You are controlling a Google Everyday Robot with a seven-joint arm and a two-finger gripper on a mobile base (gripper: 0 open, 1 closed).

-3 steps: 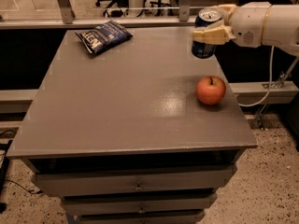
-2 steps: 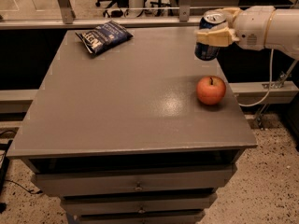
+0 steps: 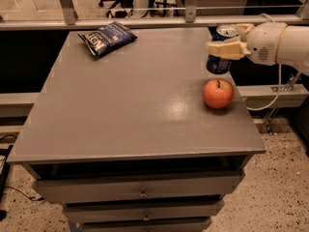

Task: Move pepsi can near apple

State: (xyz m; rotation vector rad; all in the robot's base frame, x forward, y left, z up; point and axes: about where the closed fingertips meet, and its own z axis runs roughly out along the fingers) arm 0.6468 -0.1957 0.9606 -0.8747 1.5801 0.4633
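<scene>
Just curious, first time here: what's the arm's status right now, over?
Gripper shut on small blue cylindrical pepsi can, right rear of grey table. Can just behind round red-orange apple, apart. Nothing between them; dark blue snack bag far left.

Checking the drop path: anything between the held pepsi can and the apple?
Nothing. In the camera view the gripper, at the far right edge of the table, grips the pepsi can just behind the apple; only bare surface shows between them.

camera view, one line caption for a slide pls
Pincer holds the pepsi can just behind the apple at the table edge, snack bag far left.
</scene>
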